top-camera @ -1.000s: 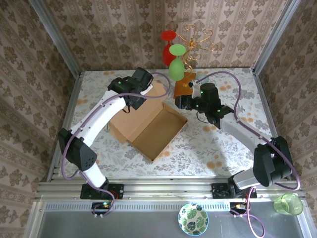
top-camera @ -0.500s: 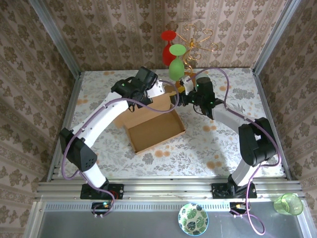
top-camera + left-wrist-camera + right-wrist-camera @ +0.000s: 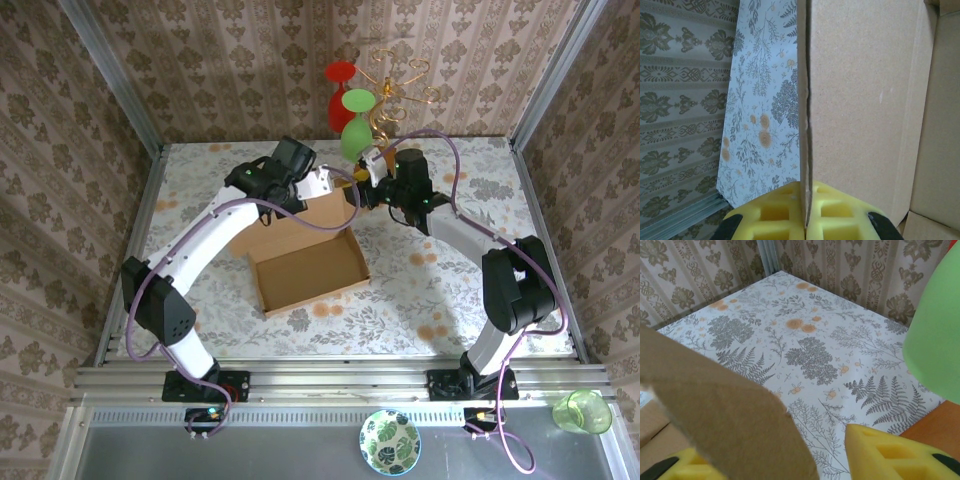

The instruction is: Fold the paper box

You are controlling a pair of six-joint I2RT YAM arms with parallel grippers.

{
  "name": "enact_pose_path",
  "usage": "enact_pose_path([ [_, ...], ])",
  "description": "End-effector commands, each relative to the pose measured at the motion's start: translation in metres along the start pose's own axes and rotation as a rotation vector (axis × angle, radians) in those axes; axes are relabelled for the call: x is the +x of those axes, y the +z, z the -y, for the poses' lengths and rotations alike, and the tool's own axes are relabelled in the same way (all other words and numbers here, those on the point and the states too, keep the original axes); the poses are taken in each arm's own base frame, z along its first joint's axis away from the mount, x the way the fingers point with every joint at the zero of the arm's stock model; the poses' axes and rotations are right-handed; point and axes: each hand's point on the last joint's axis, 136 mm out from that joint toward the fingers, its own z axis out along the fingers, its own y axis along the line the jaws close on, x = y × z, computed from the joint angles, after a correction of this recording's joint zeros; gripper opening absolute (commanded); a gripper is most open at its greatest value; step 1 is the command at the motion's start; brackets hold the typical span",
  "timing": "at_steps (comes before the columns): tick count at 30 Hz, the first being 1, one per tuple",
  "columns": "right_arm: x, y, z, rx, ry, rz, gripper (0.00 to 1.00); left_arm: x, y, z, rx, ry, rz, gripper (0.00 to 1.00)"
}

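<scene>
The left end effector (image 3: pixel 805 212) is clamped on an upright wall of the paper box (image 3: pixel 865 100), whose open tray lies on the floral surface (image 3: pixel 765 100) just nearer than both end effectors. The right end effector (image 3: pixel 782 460) has its fingers apart, with a box flap standing between them. Close on its right, a green glass (image 3: pixel 935 325) hangs over the orange wooden base (image 3: pixel 942 422) of the gold wire rack (image 3: pixel 400 80), crowding that side.

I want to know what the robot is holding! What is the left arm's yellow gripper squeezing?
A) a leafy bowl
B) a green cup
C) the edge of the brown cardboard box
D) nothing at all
C: the left wrist view shows the left gripper shut on a thin upright edge of the paper box.
</scene>
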Motion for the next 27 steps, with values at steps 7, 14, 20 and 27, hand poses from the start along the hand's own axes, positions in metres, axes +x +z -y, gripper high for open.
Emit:
enact_pose_path([
  [7, 0.023, 0.004, -0.004, -0.016, 0.006, -0.049, 0.46, -0.007, -0.006, -0.005, 0.006, -0.005, 0.064, 0.0],
  [14, 0.015, 0.014, -0.001, -0.02, 0.017, -0.033, 0.24, -0.009, -0.003, -0.006, 0.011, -0.03, 0.077, 0.0],
  [20, 0.017, 0.004, 0.001, 0.027, -0.001, -0.015, 0.0, -0.009, -0.017, -0.026, -0.023, -0.217, 0.124, 0.54],
  [27, 0.027, -0.004, 0.003, 0.031, -0.031, -0.042, 0.0, 0.071, -0.047, -0.052, 0.079, -0.822, 0.176, 0.68],
])
